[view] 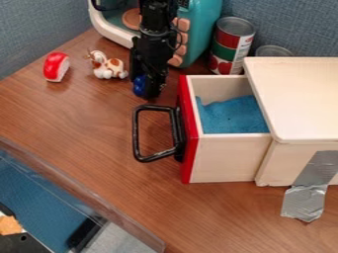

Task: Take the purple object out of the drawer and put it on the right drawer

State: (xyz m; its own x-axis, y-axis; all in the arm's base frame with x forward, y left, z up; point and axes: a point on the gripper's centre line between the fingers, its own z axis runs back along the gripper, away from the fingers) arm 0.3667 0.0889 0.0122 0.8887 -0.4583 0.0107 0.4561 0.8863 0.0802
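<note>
The black gripper (150, 88) hangs down at the upper middle, left of the drawer and in front of the toy microwave. A small deep-blue object (139, 85) shows against its lower left side, partly covered by it; whether it is held or rests on the table, I cannot tell. The drawer (228, 158), with a red front and a black handle, stands pulled out to the left from a pale wooden box (300, 99). Blue material (232, 116) lies inside the drawer. I see no clearly purple object.
A teal toy microwave (201, 27) stands behind the gripper, with a red-and-green can (231, 47) to its right. Left of the gripper are a small dog figure (107, 66) and a red-and-white toy (56, 67). Silver tape (309, 195) holds the box; a clear-edged container (79, 192) is at lower left.
</note>
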